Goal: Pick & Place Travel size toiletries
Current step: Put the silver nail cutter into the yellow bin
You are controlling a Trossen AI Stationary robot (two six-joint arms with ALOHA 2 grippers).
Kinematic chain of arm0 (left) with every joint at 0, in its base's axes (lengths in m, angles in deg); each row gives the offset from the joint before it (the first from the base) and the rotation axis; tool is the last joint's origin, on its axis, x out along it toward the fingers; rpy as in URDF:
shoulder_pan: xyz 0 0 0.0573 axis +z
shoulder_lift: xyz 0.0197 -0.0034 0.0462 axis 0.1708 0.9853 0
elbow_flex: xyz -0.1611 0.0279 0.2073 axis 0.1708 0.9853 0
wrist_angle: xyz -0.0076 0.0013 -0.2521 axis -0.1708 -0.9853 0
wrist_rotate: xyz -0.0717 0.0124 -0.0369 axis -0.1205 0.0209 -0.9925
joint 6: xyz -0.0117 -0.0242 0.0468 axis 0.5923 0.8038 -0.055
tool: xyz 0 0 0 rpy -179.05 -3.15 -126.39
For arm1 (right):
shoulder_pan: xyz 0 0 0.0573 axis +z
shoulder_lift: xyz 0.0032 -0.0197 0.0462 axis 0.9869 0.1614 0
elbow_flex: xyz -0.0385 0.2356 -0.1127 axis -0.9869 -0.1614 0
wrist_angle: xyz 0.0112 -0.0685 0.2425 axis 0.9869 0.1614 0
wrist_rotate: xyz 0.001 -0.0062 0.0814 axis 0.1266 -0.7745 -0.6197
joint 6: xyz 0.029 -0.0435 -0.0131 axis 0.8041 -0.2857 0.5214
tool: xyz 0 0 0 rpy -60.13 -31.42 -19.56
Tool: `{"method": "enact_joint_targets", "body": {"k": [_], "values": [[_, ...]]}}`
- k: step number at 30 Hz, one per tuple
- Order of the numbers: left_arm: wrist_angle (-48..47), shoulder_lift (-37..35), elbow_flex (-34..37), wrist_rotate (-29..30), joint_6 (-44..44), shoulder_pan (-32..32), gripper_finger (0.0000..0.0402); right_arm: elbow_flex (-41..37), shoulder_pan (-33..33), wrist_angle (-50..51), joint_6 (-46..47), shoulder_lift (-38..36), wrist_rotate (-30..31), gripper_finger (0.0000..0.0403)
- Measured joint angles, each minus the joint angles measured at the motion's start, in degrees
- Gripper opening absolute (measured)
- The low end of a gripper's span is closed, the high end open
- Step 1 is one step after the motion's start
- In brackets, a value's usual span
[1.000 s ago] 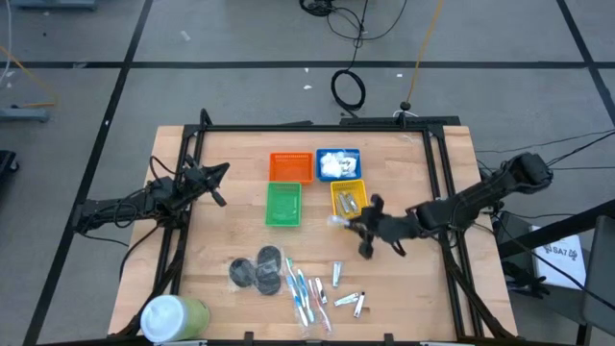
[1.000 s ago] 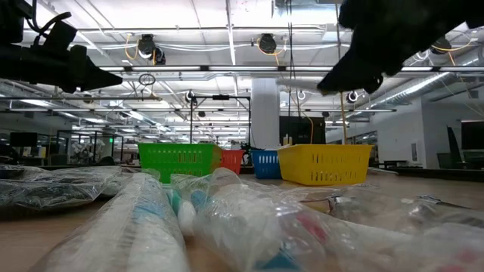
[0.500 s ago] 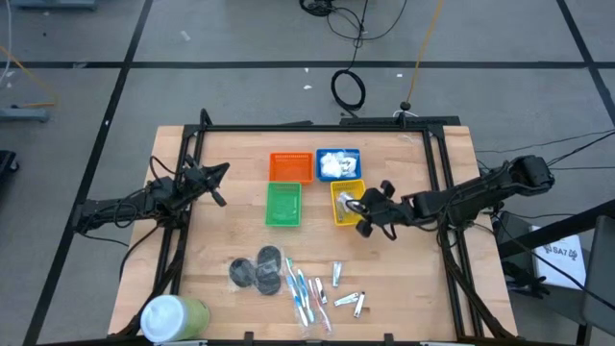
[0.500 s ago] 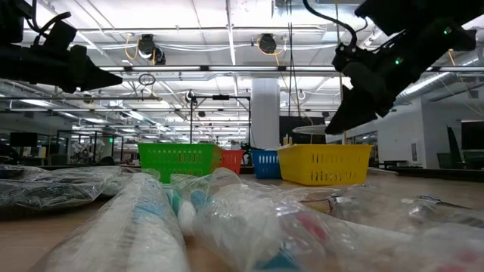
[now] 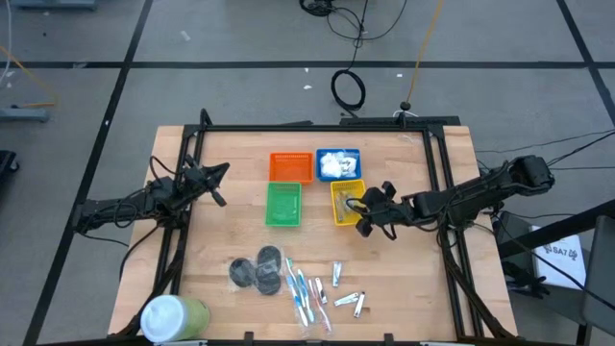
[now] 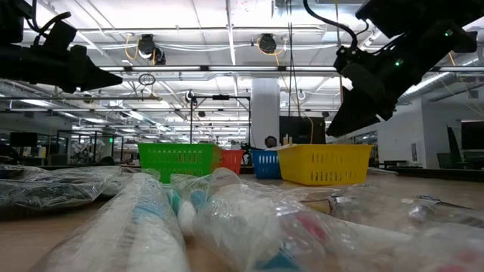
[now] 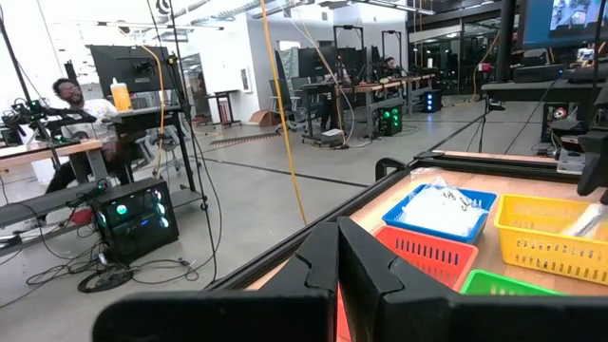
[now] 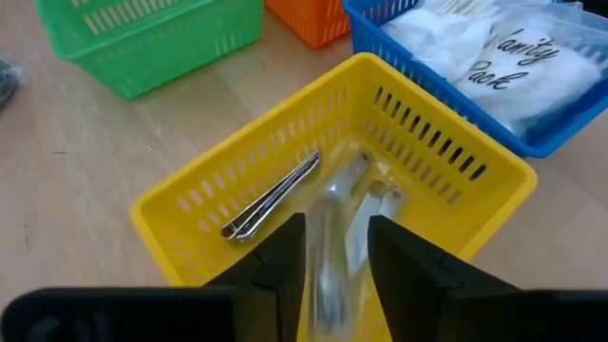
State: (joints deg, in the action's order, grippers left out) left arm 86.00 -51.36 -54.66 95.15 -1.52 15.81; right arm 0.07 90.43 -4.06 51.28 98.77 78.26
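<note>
Since a second ago the right gripper point(image 5: 362, 213) has travelled from the bare wood below the yellow basket point(image 5: 335, 188) up to hover over that basket's near corner, and its fingers, which were tighter then, now stand apart. In the right wrist view a bagged silver clipper point(image 8: 334, 242) shows as a blurred streak in the gap between the two dark fingers point(image 8: 280, 264), directly above the basket's floor, where another clipper point(image 8: 271, 198) already lies. The streak suggests the piece is dropping free, though the blur makes it hard to say whether it still touches a finger. If so, one more clipper is being delivered and the right arm is free to fetch the next. What remains sits well apart from the gripper, toward the table's near edge: the loose clippers point(image 5: 350, 300) and, beside them, the toothbrushes point(image 5: 306, 294) and the dark discs point(image 5: 257, 270). The white packets point(image 5: 337, 162) already fill the blue basket point(image 5: 320, 154), just beyond the yellow one. The left gripper point(image 5: 217, 188) waits at the table's left edge with its fingers pressed together, holding nothing, well clear of every basket.
</note>
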Motion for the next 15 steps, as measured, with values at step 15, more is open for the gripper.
{"method": "enact_joint_targets", "body": {"k": [15], "values": [[0.0,0.0,0.0,0.0,0.0,0.0,0.0001,-0.04,4.46,-17.31,-16.09,0.0,-16.44,0.0124]]}}
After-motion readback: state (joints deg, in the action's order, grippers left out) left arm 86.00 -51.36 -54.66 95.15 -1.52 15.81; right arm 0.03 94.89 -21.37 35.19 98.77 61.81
